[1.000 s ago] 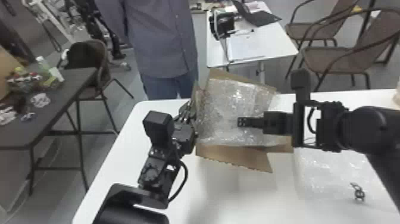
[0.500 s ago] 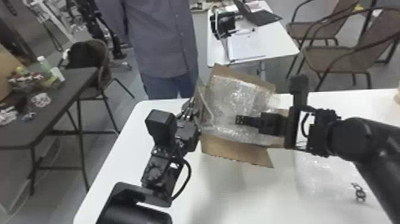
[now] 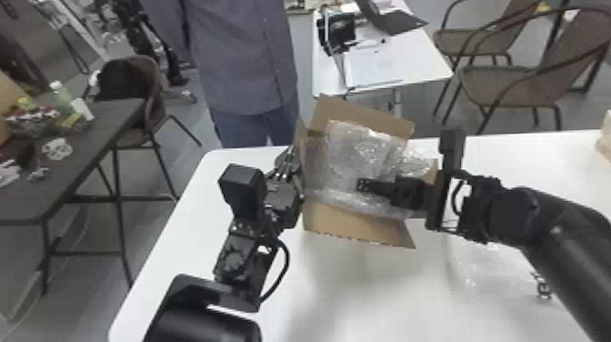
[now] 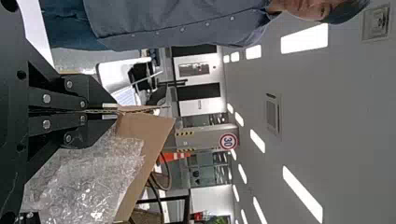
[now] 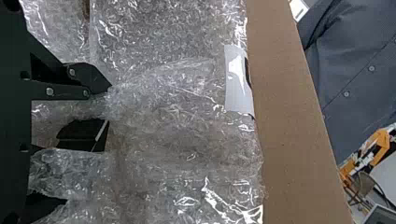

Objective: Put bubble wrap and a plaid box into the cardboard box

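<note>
Mid-frame, my nearly shut R fingers (image 5: 91,78) need a fat fold of prob. light, slippery bubble wrap (image 3: 357,150), L fingers (image 4: 98,95) pinching cardboard box (image 3: 354,223).

Both the left arm (image 3: 200,318) and the right arm (image 3: 532,218) are black, with smooth, rounded shells. The left carries a boxy black block (image 3: 243,191), light scuff-like patches (image 3: 232,259) and a looping black cable (image 3: 284,273). The right has an upright dark block (image 3: 452,142) and a curved cable (image 3: 457,198). The left gripper (image 3: 291,186) is black; in its wrist view, round silver screws (image 4: 46,99) stud flat links, and the base plate (image 4: 13,112) has round holes. The right gripper (image 3: 363,184) is likewise black, with silver screws (image 5: 50,92) and angular fingers (image 5: 93,78).
</note>
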Robot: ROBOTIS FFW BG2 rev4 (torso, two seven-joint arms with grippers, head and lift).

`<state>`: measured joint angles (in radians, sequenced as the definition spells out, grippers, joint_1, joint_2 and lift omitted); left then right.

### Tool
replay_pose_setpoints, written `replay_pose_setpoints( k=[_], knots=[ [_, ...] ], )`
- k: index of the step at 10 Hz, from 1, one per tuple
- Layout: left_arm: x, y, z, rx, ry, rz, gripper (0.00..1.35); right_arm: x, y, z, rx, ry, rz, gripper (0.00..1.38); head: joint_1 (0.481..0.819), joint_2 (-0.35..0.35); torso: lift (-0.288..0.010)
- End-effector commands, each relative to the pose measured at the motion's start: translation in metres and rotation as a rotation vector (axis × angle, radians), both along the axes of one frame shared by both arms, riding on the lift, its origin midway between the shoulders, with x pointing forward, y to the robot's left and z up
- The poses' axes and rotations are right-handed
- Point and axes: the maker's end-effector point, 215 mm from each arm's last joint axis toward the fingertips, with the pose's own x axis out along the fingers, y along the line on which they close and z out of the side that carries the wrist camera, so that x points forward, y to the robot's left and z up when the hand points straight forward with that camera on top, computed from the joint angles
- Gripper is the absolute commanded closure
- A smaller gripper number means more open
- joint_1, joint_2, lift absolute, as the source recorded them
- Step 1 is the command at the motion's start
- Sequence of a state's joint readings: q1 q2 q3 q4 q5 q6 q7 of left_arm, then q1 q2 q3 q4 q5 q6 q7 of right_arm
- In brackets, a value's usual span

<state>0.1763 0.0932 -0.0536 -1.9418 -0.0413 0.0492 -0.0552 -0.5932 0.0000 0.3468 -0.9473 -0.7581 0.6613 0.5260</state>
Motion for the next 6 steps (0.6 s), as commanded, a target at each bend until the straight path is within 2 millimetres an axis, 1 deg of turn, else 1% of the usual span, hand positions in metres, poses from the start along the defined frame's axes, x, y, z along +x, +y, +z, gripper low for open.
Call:
replay_pose_setpoints(
  k=[1,2,3,4,5,6],
  knots=[
    [0.001,-0.003,0.0,-0.002,0.0,-0.005,1.22,-0.001,0.004,-0.002,0.033,0.032,0.012,0.99,0.661,0.263,-0.107],
    [0.001,-0.002,-0.001,-0.002,0.002,-0.003,1.22,-0.007,0.007,-0.006,0.062,0.072,0.021,0.8,0.66,0.264,-0.107],
    [0.0,-0.002,0.0,-0.001,-0.002,-0.002,1.22,-0.013,0.009,-0.006,0.066,0.083,0.034,0.39,0.663,0.267,-0.107],
    [-0.001,0.002,-0.001,0.0,-0.002,0.005,1.22,-0.019,0.019,0.009,0.076,0.056,0.06,0.1,0.667,0.27,-0.107],
    [-0.002,0.002,-0.001,-0.002,-0.004,0.004,1.22,-0.022,0.02,0.026,0.043,0.041,0.017,0.07,0.666,0.278,-0.107],
    [-0.003,0.003,-0.003,-0.002,-0.001,0.009,1.22,-0.017,0.01,0.046,-0.002,-0.009,-0.055,0.13,0.665,0.282,-0.107]
  ],
)
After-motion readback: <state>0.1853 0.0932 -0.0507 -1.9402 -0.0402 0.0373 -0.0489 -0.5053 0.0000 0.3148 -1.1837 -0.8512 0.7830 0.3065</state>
